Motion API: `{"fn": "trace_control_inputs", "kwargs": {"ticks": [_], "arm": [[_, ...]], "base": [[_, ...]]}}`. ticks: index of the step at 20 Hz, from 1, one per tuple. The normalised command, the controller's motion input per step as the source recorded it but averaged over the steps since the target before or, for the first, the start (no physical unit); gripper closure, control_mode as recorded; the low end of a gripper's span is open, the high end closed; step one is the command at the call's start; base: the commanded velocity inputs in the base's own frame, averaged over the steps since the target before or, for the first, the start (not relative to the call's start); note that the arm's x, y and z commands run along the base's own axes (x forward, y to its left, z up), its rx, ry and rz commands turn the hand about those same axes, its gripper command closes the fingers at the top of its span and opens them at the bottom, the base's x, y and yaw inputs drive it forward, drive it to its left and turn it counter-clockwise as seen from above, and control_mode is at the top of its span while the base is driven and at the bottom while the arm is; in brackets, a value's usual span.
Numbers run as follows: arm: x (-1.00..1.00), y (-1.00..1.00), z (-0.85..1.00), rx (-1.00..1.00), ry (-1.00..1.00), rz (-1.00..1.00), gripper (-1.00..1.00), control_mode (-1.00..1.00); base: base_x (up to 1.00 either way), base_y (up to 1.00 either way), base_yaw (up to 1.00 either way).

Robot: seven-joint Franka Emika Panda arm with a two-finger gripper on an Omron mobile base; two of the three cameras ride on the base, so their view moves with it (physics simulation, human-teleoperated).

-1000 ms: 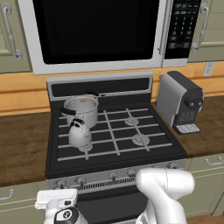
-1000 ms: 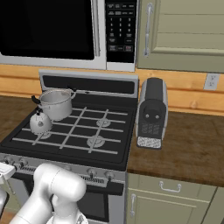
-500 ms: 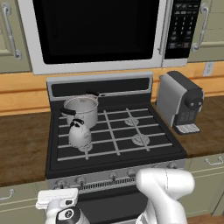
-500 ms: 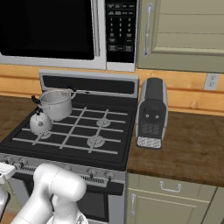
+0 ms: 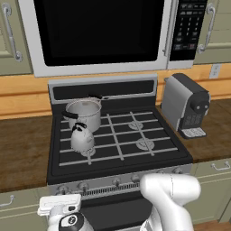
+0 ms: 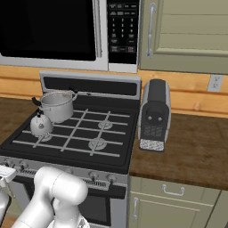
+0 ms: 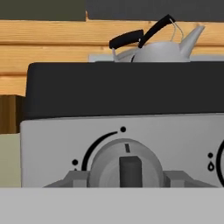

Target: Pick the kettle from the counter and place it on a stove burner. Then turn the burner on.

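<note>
A: What had changed since a second earlier?
B: Little. The gripper point(image 5: 57, 205) stayed low at the stove's left front, its fingers point(image 7: 76, 178) either side of the leftmost knob point(image 7: 124, 164), whether clamped I couldn't tell.
A: And the kettle point(image 5: 82, 137)?
B: Unmoved on the near-left stove burner point(image 5: 87, 151), just before the steel pot point(image 5: 84, 111).

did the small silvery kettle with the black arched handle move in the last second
No. The small silvery kettle with the black arched handle sits on the front-left burner, just in front of the steel saucepan, as before.
</note>
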Motion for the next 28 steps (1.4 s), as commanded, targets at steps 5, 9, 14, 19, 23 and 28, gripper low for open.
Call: {"fn": "trace_control_inputs", "kwargs": {"ticks": [5, 9, 14, 19, 23, 28], "arm": [[0.0, 0.0, 0.34, -0.04, 0.02, 0.02, 1.0, -1.0], [0.0, 0.0, 0.39, -0.13, 0.04, 0.03, 1.0, -1.0], [0.0, 0.0, 0.45, -0.2, 0.08, 0.04, 1.0, -1.0], [0.0, 0.01, 0.42, -0.23, 0.09, 0.05, 1.0, -1.0], [0.0, 0.01, 0.37, -0.24, 0.08, 0.05, 1.0, -1.0], [0.0, 0.02, 0.29, -0.23, 0.05, 0.06, 1.0, -1.0]], "base": [[0.0, 0.0, 0.0], [0.0, 0.0, 0.0], [0.0, 0.0, 0.0], [0.0, 0.0, 0.0], [0.0, 0.0, 0.0], [0.0, 0.0, 0.0]]}}
